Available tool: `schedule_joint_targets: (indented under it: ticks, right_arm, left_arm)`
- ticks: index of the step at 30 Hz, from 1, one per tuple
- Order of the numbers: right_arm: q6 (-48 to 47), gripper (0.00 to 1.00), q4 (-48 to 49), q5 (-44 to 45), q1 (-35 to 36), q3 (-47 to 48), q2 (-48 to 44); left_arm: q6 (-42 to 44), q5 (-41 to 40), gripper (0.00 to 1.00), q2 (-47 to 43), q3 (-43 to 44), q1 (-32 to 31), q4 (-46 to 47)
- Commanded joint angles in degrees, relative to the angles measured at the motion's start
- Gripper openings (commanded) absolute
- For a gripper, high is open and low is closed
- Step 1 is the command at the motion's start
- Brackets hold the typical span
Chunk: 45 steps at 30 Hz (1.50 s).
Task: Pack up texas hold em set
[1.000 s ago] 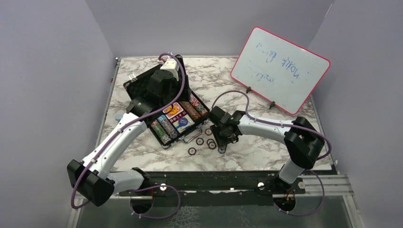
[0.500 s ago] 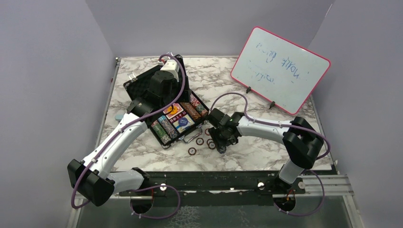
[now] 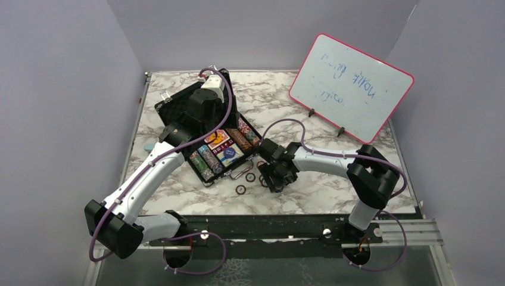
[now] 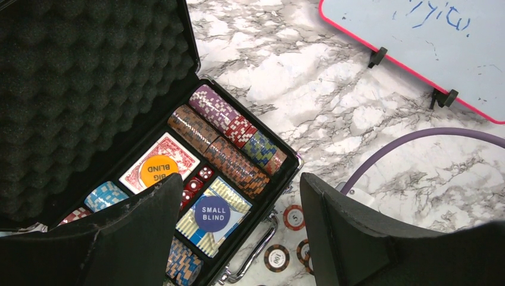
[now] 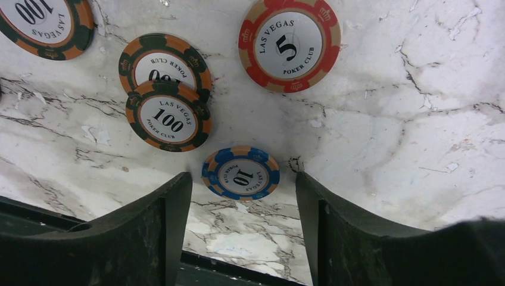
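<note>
The black case lies open at the table's back left, its foam lid up. It holds rows of striped chips, a red deck under an orange button, red dice and a blue deck under a blue button. My left gripper hovers open and empty above the case. Several loose chips lie by the silver handle. My right gripper is open and low over the table, with a blue 10 chip just ahead between its fingertips. Two overlapping 100 chips and a red 5 chip lie beyond.
A pink-framed whiteboard stands at the back right. A small light-blue object lies left of the case by my left arm. Purple cables loop over both arms. Grey walls close the table on three sides.
My right gripper has moved a little lower. My left arm has not moved.
</note>
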Motion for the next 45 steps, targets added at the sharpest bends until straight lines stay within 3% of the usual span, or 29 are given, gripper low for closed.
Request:
schedule_joint_targets:
  ticks: [1,4,9,13,24,29,35,41,45]
  right_arm:
    - [-0.8,0.65,1.0,1.9,0.8,-0.1,2.7]
    - [-0.4,0.56,2.1,3.0,0.9,-1.2,4.1]
    - [-0.2,0.31,4.6,3.8,0.9,-3.2,4.6]
    - [0.5,0.22,6.1,4.7,0.8,-2.7,2.7]
    - [2.7,0.20,7.0,10.9,0.0,2.7,-9.8]
    - [4.8,0.20,6.9,10.3,-2.5,7.0,-12.9]
    - [11.3,0.22,6.7,4.7,-8.0,15.6,-11.5]
    - [22.5,0.22,7.0,-3.9,-13.3,20.6,-10.0]
    - [27.7,0.23,7.9,-7.7,-14.3,21.6,-10.0]
  left_arm:
    - [-0.2,-0.2,0.75,-0.8,0.3,0.1,1.3]
    - [-0.1,-0.2,0.75,-0.6,0.5,0.1,1.2]
    - [0.2,-0.3,0.75,-0.6,0.7,0.1,1.2]
    - [0.6,-0.1,0.75,-0.5,0.4,0.1,1.3]
    - [-2.6,1.7,0.76,-1.6,-4.2,0.1,4.3]
    - [-5.6,6.7,0.76,-2.9,-8.8,0.2,8.5]
    - [-11.8,17.5,0.75,-5.6,-19.4,0.2,24.7]
    - [-18.7,22.0,0.67,-6.5,-29.2,0.2,41.6]
    - [-20.7,22.9,0.67,-5.4,-31.2,0.1,47.5]
